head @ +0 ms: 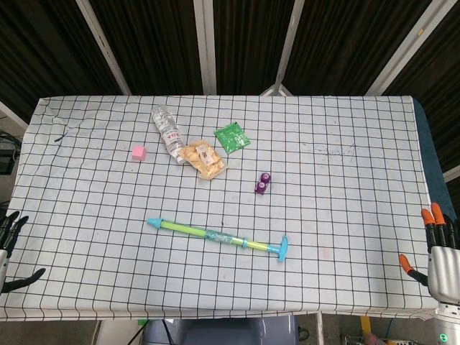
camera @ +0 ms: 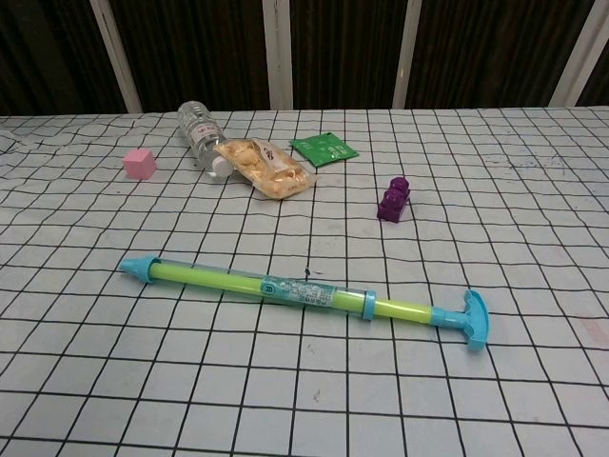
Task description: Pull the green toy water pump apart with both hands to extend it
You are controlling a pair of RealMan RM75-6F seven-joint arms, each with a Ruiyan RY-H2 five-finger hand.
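**Pump flat at lower centre, a hand off each end**

Gridded table (head: 345,215) filling most of the head view. Green toy water pump (head: 215,235) flat on it, lower centre of the frame, untouched. Long axis nearly left-to-right, tilting slightly down toward the right: blue nozzle tip (head: 153,223) at the left end, blue T-handle (head: 282,249) at the right end. Right hand (head: 440,248) at the lower right edge, orange-tipped fingers spread, nothing held. Left hand (head: 10,248) at the lower left edge, dark fingers apart, likewise empty. Both well clear of the pump, neither in the chest view. Judged nearer: handle to the right hand, nozzle end to the left. Upper centre, well apart from the pump: clear bottle (head: 167,131), snack packet (head: 202,159), green sachet (head: 232,136), purple toy (head: 262,182), pink cube (head: 139,152).
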